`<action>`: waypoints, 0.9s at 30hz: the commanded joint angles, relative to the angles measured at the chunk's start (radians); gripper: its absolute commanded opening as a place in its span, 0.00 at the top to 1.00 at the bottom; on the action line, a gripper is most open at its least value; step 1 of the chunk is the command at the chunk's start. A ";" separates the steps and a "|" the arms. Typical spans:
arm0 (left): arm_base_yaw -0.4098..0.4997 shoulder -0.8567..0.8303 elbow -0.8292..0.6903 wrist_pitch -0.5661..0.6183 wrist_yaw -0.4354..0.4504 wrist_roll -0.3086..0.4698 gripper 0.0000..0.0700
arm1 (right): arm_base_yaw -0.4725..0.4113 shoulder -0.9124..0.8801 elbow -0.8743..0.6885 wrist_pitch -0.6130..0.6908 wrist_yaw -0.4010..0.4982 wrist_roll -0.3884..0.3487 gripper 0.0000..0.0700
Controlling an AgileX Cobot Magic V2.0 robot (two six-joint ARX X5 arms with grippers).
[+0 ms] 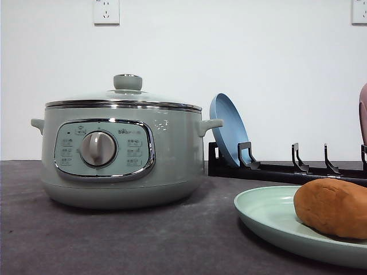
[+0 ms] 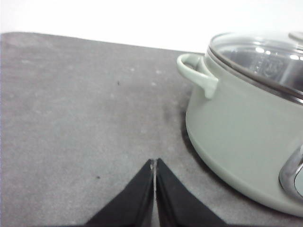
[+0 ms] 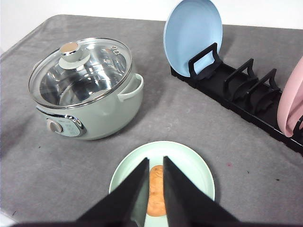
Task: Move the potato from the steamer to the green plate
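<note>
The potato (image 1: 332, 207), a brownish-orange lump, lies on the green plate (image 1: 264, 215) at the front right of the table. From above, the potato (image 3: 156, 191) shows through the narrow gap of my right gripper (image 3: 155, 161), which hangs open over the green plate (image 3: 196, 170) and holds nothing. The steamer (image 1: 172, 154) stands to the left with its glass lid on; through the lid its inside (image 3: 85, 80) looks bare metal. My left gripper (image 2: 154, 163) is shut with nothing in it, low over the grey mat beside the steamer (image 2: 236, 137), near its side handle.
A black dish rack (image 3: 246, 90) runs along the back right, with a blue plate (image 3: 193, 35) upright at its near end and a pink plate (image 3: 289, 101) at the other. Behind the table is a white wall (image 1: 275, 57). Grey mat (image 2: 71, 118) stretches left of the steamer.
</note>
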 commanded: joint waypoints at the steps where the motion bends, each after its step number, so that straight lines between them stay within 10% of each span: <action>1: 0.000 -0.002 -0.021 -0.004 -0.012 0.007 1.00 | 0.005 0.004 0.015 0.012 0.000 -0.007 0.94; 27: -0.068 -0.002 -0.021 -0.008 -0.022 0.006 1.00 | 0.005 0.004 0.015 0.012 0.000 -0.007 0.94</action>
